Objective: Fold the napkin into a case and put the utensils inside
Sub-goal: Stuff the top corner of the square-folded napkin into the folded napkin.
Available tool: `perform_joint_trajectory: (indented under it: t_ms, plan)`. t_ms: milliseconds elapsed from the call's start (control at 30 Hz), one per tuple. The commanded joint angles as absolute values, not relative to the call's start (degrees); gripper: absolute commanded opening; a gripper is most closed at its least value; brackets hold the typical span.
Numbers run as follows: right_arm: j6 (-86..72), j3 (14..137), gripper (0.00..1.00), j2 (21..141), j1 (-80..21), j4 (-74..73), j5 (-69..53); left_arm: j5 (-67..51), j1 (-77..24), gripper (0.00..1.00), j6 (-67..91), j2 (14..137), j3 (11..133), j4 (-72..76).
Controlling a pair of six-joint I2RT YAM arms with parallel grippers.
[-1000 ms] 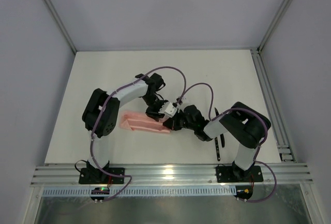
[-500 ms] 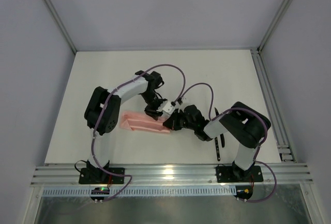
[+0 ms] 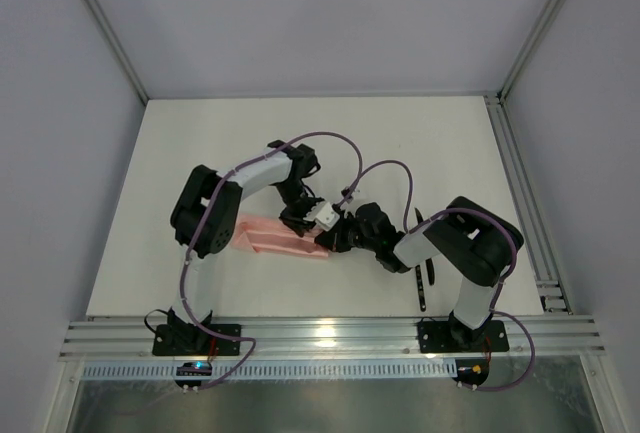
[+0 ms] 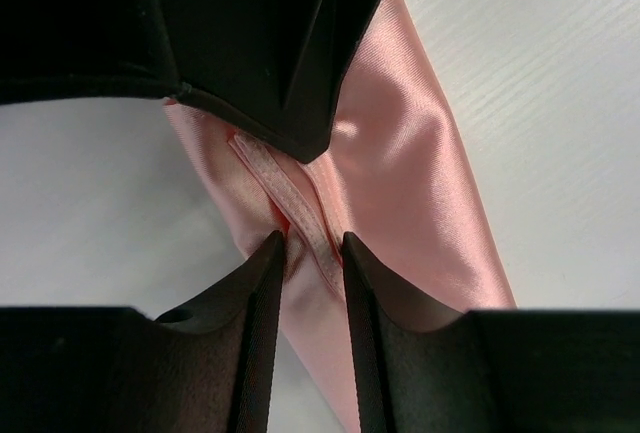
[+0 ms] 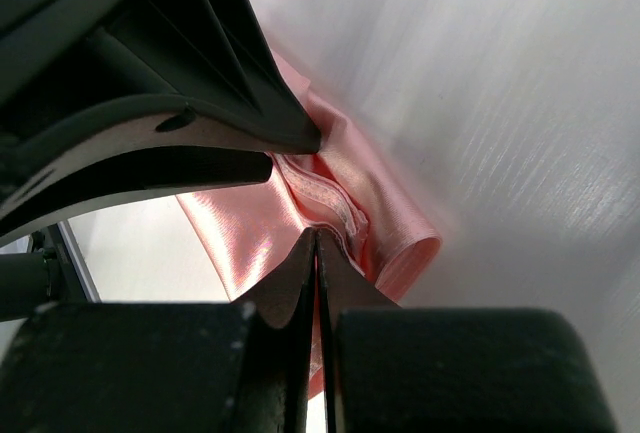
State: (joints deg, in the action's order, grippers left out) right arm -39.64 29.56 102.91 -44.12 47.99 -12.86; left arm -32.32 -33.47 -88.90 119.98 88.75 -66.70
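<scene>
- one step is looking done: case (image 3: 280, 237) is lying folded on table (image 3: 450, 143).
- right claw (image 5: 316, 235) is pinching its hem (image 5: 325, 198); left claw (image 4: 307, 243) is straddling it, slightly open.
- utensils (image 3: 424, 288) are lying outside, not yet in.

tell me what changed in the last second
The left arm's elbow swung right, toward the centre, and the left gripper closed in a little around the hem of the case. The right gripper stayed shut at that hem; the case and the utensils did not move.
</scene>
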Motion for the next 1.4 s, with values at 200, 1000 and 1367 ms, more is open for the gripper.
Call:
perform_joint_trajectory:
  t_ms: [200, 1000, 1367]
  plan:
    - [-39.90, 30.14, 0.04, 103.62, -43.86, 49.31, -13.09, -30.58, -34.37, 0.09, -88.16, 119.97, 89.03, -68.38]
    - [-38.41, 35.15, 0.07, 99.66, -43.86, 41.94, -14.94, -37.87, -32.78, 0.00, -87.71, 113.56, 89.56, -73.03]
    - [-38.50, 36.12, 0.07, 101.16, -43.51, 40.61, -15.12, -41.39, -31.73, 0.00, -95.18, 112.41, 91.05, -79.89]
